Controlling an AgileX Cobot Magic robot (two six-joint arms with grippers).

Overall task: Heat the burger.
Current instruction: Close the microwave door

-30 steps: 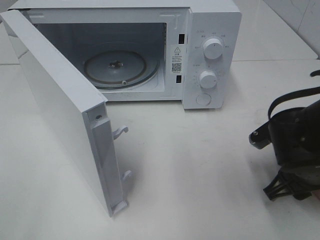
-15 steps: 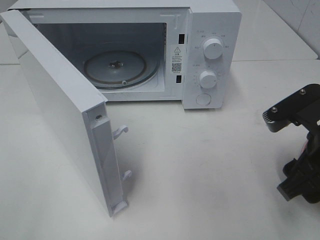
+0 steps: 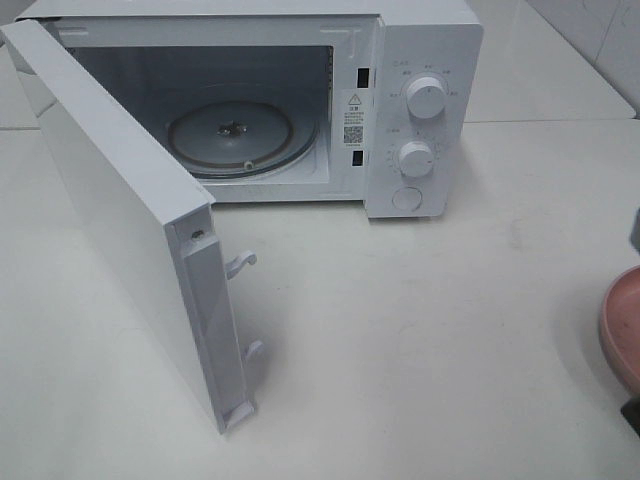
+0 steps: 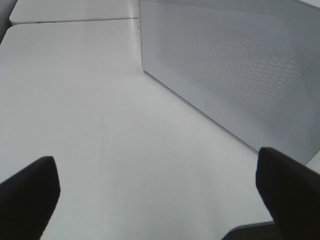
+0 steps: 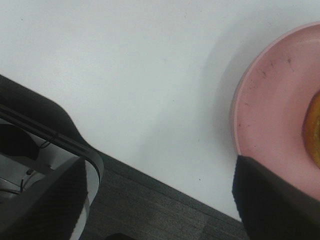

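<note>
Burger [image 5: 315, 132] sits on a pink plate [image 5: 270, 105] at the counter's [image 3: 400, 350] right edge; both grippers' fingers [image 4: 30, 195] [image 5: 272, 200] are spread, holding nothing.

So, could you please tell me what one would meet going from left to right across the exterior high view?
Open microwave door → glass turntable inside the cavity → upper knob and lower knob on the control panel → pink plate at the right edge.

White table [image 3: 420, 330], pale tiled wall [image 3: 590, 40] behind, dark grey floor [image 5: 150, 215], even light
</note>
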